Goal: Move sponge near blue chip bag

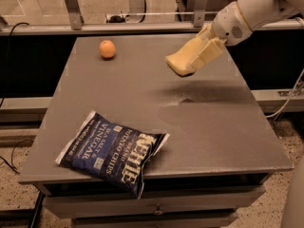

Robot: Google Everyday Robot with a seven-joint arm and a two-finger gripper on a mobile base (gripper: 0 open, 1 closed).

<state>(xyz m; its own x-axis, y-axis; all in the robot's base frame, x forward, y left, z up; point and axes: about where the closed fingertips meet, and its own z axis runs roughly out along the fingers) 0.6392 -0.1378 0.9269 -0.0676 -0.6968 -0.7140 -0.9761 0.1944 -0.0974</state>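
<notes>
The pale yellow sponge [179,61] hangs in the air above the back right part of the grey table [213,127], held in my gripper [197,56]. The gripper's cream fingers [209,49] are shut on the sponge, and the white arm reaches in from the upper right. The blue chip bag [111,151] lies flat at the table's front left, its corner hanging over the front edge. The sponge is well apart from the bag, up and to the right of it.
A round orange fruit [107,49] sits at the table's back left. A metal rail with upright posts [137,4] runs behind the table. A drawer front [156,205] lies under the front edge. Cables lie on the floor at left.
</notes>
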